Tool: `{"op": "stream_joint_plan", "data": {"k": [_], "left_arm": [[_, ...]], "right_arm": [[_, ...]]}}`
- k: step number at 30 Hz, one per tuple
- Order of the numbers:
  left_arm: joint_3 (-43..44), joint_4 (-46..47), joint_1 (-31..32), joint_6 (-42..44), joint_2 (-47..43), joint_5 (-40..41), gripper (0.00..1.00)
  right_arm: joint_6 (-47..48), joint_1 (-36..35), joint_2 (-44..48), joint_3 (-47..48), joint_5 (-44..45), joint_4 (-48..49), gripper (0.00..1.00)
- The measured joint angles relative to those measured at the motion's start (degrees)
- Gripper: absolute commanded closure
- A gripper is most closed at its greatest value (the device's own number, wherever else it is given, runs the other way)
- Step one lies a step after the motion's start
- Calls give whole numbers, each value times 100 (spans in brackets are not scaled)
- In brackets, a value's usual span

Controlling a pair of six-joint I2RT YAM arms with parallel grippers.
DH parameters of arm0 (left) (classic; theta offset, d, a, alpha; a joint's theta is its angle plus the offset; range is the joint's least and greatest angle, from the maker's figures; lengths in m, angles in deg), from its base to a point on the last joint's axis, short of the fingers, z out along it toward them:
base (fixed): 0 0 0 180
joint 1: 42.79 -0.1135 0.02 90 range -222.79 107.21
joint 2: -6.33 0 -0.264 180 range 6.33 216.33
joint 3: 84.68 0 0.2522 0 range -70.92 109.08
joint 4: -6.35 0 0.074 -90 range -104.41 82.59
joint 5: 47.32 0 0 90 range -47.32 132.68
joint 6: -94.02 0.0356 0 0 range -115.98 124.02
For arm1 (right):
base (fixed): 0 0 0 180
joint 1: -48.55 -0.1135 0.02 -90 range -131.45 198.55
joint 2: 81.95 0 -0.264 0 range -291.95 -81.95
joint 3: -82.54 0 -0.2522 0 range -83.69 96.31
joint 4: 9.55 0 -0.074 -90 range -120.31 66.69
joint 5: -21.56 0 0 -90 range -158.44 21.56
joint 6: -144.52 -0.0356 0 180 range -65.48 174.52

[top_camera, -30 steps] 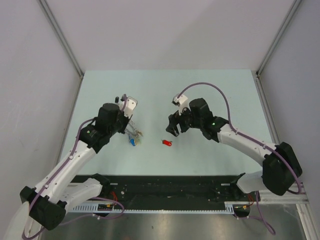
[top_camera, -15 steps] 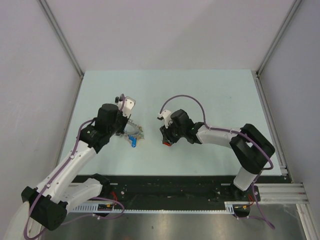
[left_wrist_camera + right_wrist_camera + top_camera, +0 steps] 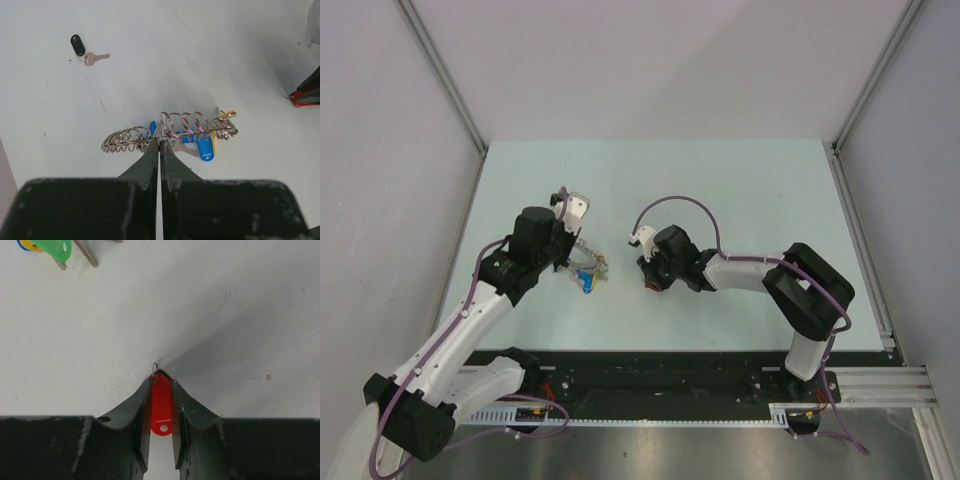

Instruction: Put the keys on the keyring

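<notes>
Red key (image 3: 161,407) lies mid-table (image 3: 740,190), its head pinched between the jaws of the right gripper (image 3: 161,385). Keyring (image 3: 170,132), fringed with keys, is near on the left, its wire clamped by the left gripper (image 3: 159,142), jaws pressed together. Black-tagged key (image 3: 80,47) lies well apart.

The right tool (image 3: 161,376) points down at the white table (image 3: 250,305). Its two dark fingers (image 3: 192,412) press against either side of a red key (image 3: 161,405), whose small wire loop pokes out past the tips. A green key (image 3: 57,247) lies in the top left corner, well apart, partly cut off.
</notes>
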Motion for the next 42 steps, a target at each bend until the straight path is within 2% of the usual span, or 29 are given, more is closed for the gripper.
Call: {"op": "stream_joint_plan", "data": {"k": [19, 42], "left_arm": [[-2, 2, -7, -35, 2, -107, 99], [-2, 4, -15, -35, 39, -111, 100]], "right_arm": [[120, -103, -31, 0, 125, 151, 80], [264, -160, -96, 0, 275, 262, 89]]}}
